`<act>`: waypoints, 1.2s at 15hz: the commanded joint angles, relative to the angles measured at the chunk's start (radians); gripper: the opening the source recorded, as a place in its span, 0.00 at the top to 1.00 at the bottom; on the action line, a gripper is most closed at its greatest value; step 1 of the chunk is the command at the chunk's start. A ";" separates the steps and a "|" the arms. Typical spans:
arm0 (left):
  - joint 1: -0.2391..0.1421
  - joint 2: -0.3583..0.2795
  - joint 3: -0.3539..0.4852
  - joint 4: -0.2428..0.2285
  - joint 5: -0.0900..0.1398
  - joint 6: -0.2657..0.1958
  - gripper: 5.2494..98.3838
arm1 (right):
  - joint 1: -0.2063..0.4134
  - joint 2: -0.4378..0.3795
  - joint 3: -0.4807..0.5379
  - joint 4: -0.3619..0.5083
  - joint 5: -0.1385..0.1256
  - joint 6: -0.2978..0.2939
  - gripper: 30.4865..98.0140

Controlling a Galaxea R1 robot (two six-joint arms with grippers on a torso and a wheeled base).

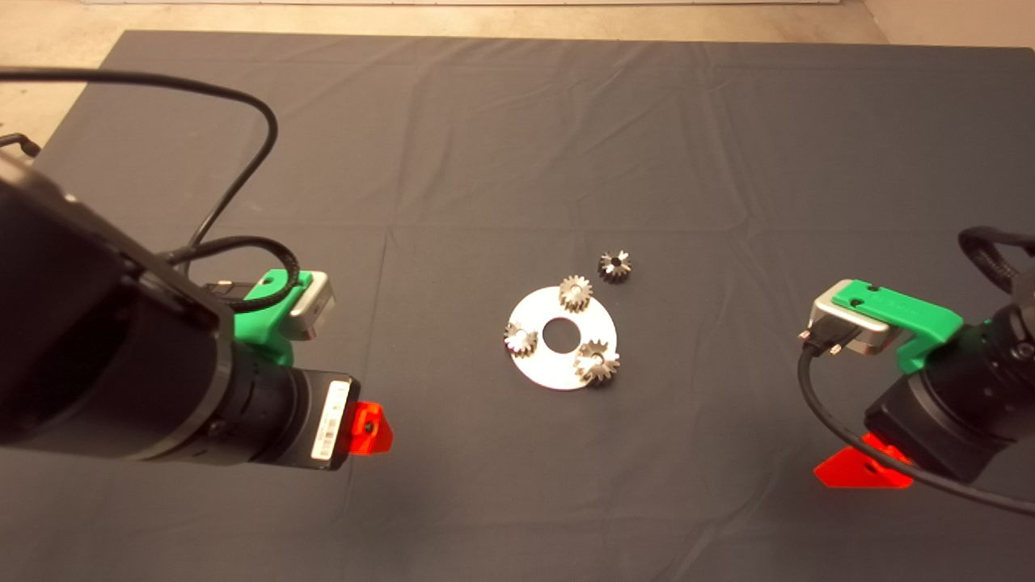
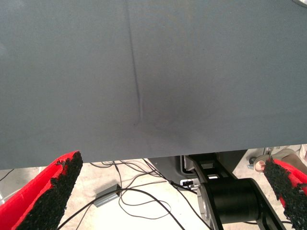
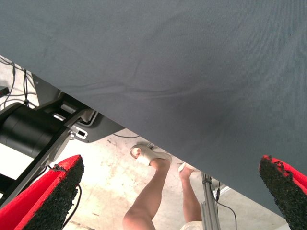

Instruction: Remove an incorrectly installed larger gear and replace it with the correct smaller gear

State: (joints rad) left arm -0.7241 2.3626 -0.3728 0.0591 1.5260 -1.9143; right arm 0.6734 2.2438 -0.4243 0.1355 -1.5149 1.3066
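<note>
**gearhead_42:** In the middle of the mat there's a round silver plate with a centre hole and three gears sitting on it. The larger gear is at the plate's near-right edge, overhanging the rim a bit. The smaller gear lies loose on the mat just past the plate's far-right side, dark face up. Nothing's been pulled yet, so I'd say step one is lifting the big one off.

**torque_tom:** Agreed. The right tool looks like the natural pick, it's on that side. Both arms are parked well apart from the plate, left tool out at the near left. Both wrist views show the pads spread wide with nothing between them, just mat, and floor beyond it.

**gearhead_42:** How would you grab it?

**torque_tom:** Come straight down and pinch across the teeth from the outer side where it overhangs, so the fingers don't scrape the plate. Lift vertically; if it's on a pin, tilting could jam it or drag the plate along. Can't tell from here whether there's a pin.

**gearhead_42:** Room to work?

**torque_tom:** Plenty. Bare mat all round, and the other two small gears are across the hole from it. The only close neighbour is the spare gear, so drop the big one to the near right, away from it. There's a person's legs past the mat's near edge, so don't swing out that way.
</note>
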 commanded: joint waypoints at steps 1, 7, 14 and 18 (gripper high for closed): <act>-0.021 0.002 0.014 -0.015 0.132 -0.005 0.01 | 0.018 -0.003 0.004 0.027 0.002 0.005 0.02; -0.021 0.010 0.014 -0.015 0.132 -0.005 0.01 | 0.012 0.012 0.001 0.019 0.002 0.005 0.02; -0.021 0.010 0.014 -0.012 0.132 -0.003 0.01 | -0.129 0.150 -0.067 -0.238 0.009 -0.016 0.02; -0.021 0.011 0.014 -0.012 0.132 -0.002 0.01 | -0.212 0.270 -0.172 -0.345 0.007 -0.107 0.02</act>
State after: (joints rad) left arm -0.7240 2.3683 -0.3728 0.0596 1.5264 -1.9143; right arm 0.5174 2.4093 -0.5009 -0.0800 -1.5106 1.2802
